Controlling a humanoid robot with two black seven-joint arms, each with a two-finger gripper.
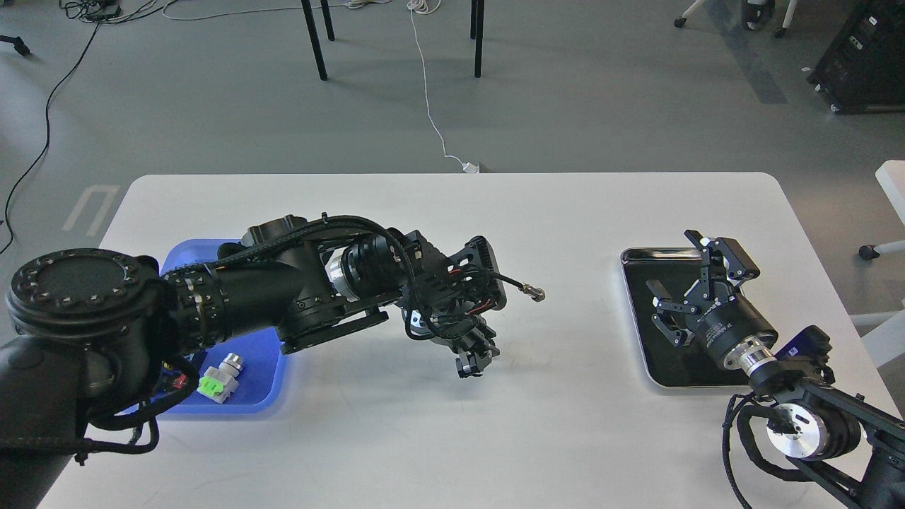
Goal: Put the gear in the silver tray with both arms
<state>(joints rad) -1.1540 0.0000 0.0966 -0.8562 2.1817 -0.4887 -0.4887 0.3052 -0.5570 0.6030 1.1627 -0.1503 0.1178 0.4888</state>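
The silver tray (pixel 636 332) lies on the right of the white table, its dark inside bare where it shows. My right gripper (pixel 689 286) hangs over the tray's middle, open and empty. My left arm reaches across the table's middle. My left gripper (pixel 470 360) points down just above the tabletop, well to the left of the silver tray. It is dark and its fingers cannot be told apart. No gear shows in this view; whether the left gripper holds one cannot be told.
A blue plastic tray (pixel 261 353) sits at the left, partly under my left arm, holding a small green and white part (pixel 218 380). A cable with a metal plug (pixel 537 293) sticks out from the left wrist. The table's front edge is near.
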